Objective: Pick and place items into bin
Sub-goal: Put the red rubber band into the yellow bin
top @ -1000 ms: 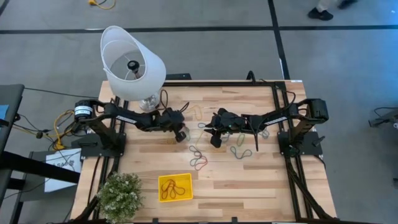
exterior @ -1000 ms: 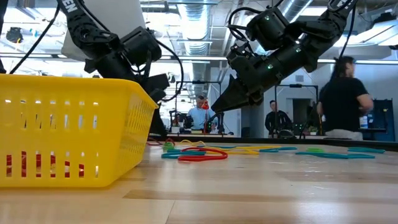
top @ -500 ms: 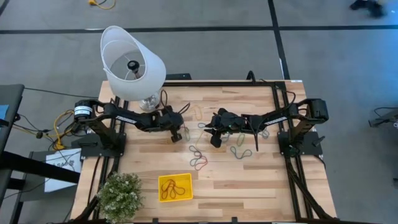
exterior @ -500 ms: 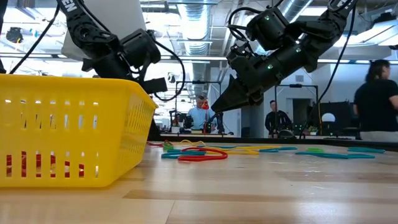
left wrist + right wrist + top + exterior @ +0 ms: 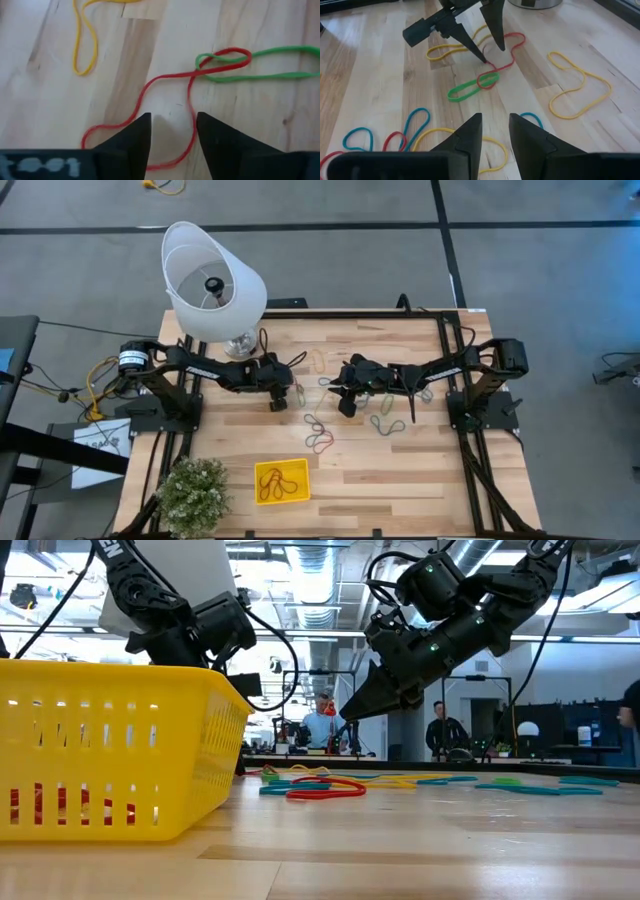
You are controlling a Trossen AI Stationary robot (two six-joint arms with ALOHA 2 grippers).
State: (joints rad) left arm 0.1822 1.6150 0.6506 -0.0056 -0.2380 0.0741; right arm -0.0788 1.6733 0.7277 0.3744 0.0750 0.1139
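Loose rubber-band items lie on the wooden table: a red one (image 5: 165, 82) linked through a green one (image 5: 260, 75), a yellow one (image 5: 82, 45), and more at the table's middle (image 5: 320, 435). My left gripper (image 5: 172, 132) is open just above the red band, with one stretch of the band running between its fingers. To its right, my right gripper (image 5: 495, 127) hangs open above the table, holding nothing. The yellow bin (image 5: 300, 470) stands near the front edge with a few bands (image 5: 278, 483) inside. My left gripper points down over the red band's loop (image 5: 507, 42), which lies flat on the table. I cannot tell whether a fingertip (image 5: 482, 57) touches the band.
A white lampshade (image 5: 212, 280) stands at the far left corner. A green potted plant (image 5: 192, 492) stands at the near left corner beside the bin. More bands (image 5: 385, 423) lie under and right of the right gripper. People stand in the room beyond the table.
My left gripper has opened and drawn back a little toward the table's left edge. The right arm has kept still.
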